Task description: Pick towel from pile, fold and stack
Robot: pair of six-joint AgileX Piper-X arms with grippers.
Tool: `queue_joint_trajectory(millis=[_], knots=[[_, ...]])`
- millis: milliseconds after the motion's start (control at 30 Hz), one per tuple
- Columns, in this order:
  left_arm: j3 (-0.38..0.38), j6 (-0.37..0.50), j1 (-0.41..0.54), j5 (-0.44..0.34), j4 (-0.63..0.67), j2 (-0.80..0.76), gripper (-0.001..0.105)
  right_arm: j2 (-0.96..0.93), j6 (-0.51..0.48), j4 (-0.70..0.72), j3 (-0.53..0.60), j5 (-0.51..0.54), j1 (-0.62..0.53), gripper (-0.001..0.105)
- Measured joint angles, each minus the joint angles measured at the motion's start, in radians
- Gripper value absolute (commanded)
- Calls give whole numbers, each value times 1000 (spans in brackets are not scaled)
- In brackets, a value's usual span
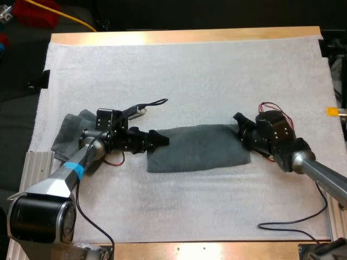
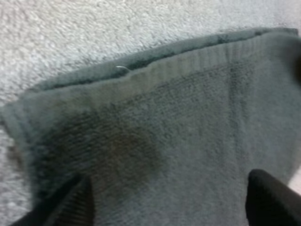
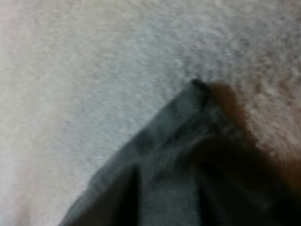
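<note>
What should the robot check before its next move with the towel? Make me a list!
1. Towel lies flat on the mat: ok.
2. Left gripper is at the towel's left edge: ok.
3. Left gripper grips the towel: not ok. Its fingers stand apart over the cloth.
4. Right gripper is at the towel's right end: ok.
5. Right gripper has a firm hold on that corner: not ok.
6. Crumpled towel lies apart from the flat one, under the left arm: ok.
</note>
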Motion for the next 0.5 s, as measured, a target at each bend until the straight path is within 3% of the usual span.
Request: queue_joint_trajectory(millis=[67, 233, 500], knots=[[-6, 0, 0, 35, 0, 0, 68, 0, -40, -43, 0, -18, 0, 65], [-12, 0, 0, 74, -3, -40, 68, 0, -98, -166, 0, -87, 0, 66], [-12, 0, 0, 74, 1, -225, 68, -76, -226, -118, 0, -73, 0, 66]])
